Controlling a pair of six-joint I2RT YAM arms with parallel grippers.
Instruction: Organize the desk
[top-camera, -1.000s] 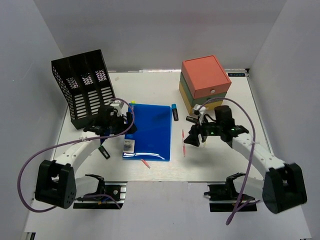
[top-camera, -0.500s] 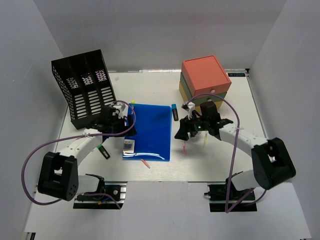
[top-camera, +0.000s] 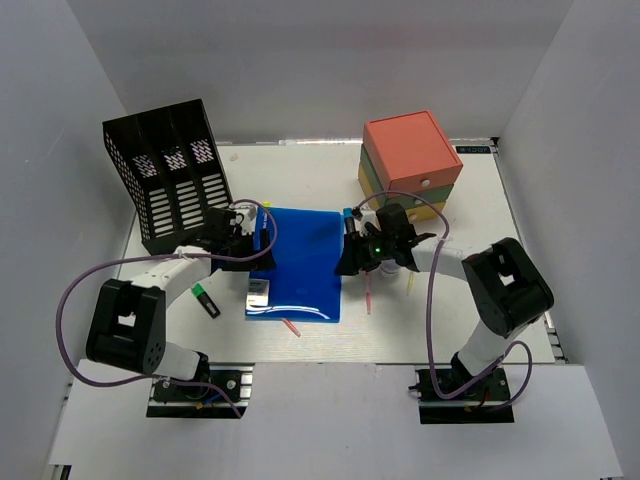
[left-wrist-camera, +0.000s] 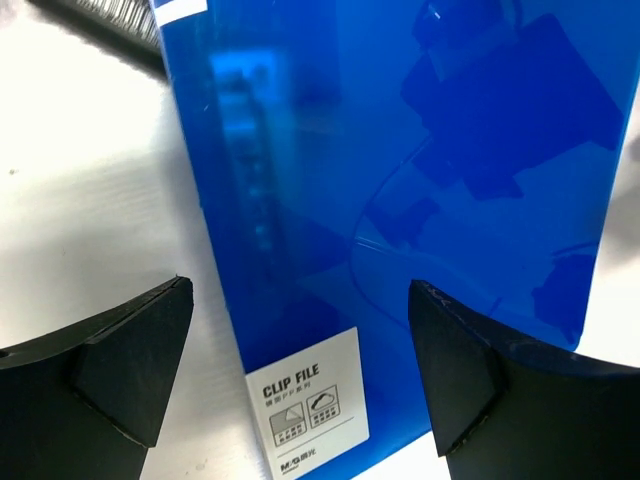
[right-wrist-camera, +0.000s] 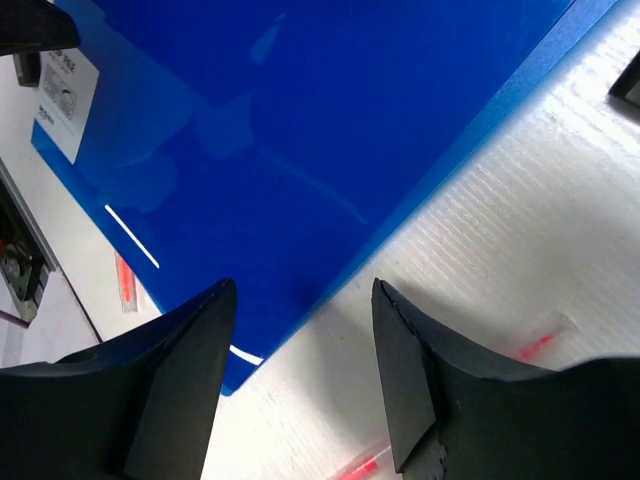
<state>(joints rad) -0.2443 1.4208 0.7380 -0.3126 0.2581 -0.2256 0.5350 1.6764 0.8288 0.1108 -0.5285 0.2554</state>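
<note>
The white desk (top-camera: 470, 300) holds a blue clip file (top-camera: 300, 262) lying flat at its middle. My left gripper (top-camera: 262, 240) is open and low over the file's left edge. In the left wrist view its fingers (left-wrist-camera: 110, 370) straddle that edge, with the white "CLIP FILE" label (left-wrist-camera: 305, 405) between them. My right gripper (top-camera: 350, 262) is open at the file's right edge. In the right wrist view (right-wrist-camera: 305, 370) the file's corner (right-wrist-camera: 250, 200) lies between the fingers (right-wrist-camera: 450, 380). Neither gripper holds anything.
A black mesh file rack (top-camera: 170, 180) stands at the back left. An orange, green and yellow drawer box (top-camera: 410, 165) stands at the back right. A blue-capped marker (top-camera: 350, 222), two red pens (top-camera: 368, 290) (top-camera: 291, 326) and a green-and-black item (top-camera: 205, 300) lie round the file.
My right arm has swung left from near the drawer box to the file's right edge. My left gripper has come down over the file's left edge.
</note>
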